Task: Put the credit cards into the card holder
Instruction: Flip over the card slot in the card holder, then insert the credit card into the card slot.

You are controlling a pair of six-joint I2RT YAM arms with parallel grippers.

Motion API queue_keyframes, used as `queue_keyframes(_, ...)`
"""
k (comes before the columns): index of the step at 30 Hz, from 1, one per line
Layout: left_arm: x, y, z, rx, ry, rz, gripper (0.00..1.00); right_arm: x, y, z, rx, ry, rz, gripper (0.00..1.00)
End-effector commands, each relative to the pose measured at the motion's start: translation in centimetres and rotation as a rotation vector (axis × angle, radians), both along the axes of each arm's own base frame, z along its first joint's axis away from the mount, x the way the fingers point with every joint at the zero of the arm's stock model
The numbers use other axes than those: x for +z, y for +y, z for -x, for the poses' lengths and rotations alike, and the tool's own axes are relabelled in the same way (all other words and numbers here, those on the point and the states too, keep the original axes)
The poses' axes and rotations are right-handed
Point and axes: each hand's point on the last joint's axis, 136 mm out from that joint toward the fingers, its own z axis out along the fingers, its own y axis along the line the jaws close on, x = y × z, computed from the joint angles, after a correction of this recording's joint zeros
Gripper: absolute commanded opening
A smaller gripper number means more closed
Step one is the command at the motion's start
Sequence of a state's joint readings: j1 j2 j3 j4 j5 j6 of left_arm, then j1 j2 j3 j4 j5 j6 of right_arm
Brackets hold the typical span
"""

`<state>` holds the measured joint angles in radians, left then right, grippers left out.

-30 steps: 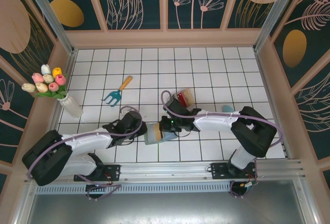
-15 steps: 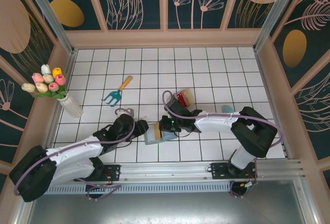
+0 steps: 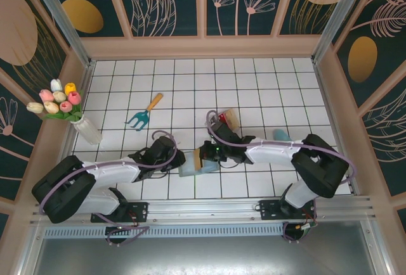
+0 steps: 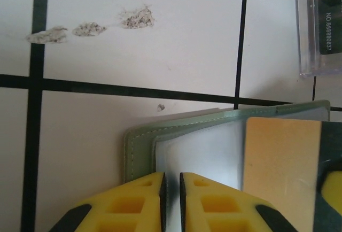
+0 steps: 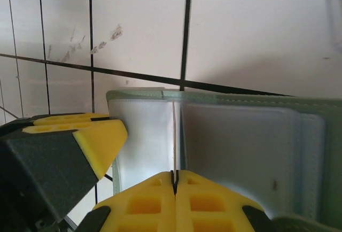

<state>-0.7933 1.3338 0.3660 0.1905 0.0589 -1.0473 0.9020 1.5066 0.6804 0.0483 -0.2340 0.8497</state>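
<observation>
Over the card holder (image 3: 190, 168), which is laid open with its pockets upward and its long axis running roughly left to right across the tiled table (image 3: 254, 85), both grippers are found. A tan credit card (image 4: 281, 173) is pinched upright between the pressed-together jaws of the right gripper (image 5: 174, 177), above the holder's grey pockets. The left gripper (image 4: 171, 181) is set at the holder's left end. Its jaws are almost together, with a thin slit between them, and whether a pocket leaf is pinched cannot be told. Behind the holder and to its right, a clear tray (image 3: 232, 115) is seen with a red credit card (image 3: 222, 121) in it.
</observation>
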Motion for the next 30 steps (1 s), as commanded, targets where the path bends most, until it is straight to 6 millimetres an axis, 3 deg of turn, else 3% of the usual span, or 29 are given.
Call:
queue_keyframes(1,-1.6,1.0,0.7,-0.009,0.034,-0.075,0.17,-0.1,-1.0,-0.1,-0.005,-0.019,-0.027,0.02)
queue_keyframes(10,-1.9,1.2,0.8,-0.013,0.041,-0.094,0.18,-0.1,0.1,0.2,0.023,-0.023,-0.119,0.01)
queue_keyframes(15,-2.3,1.3,0.9,-0.013,0.05,-0.102,0.18,-1.5,0.2,0.5,0.017,0.014,-0.111,0.01)
queue_keyframes(21,-2.4,1.7,1.0,0.001,0.056,-0.118,0.17,0.0,-1.0,0.1,-0.024,-0.027,-0.115,0.0)
queue_keyframes(26,-2.2,1.9,0.9,0.01,0.048,-0.116,0.17,-2.5,-1.3,0.8,-0.023,0.024,-0.04,0.0)
queue_keyframes(30,-2.4,1.8,1.1,0.008,0.053,-0.107,0.17,-3.1,-0.4,1.3,0.005,0.028,-0.037,0.0)
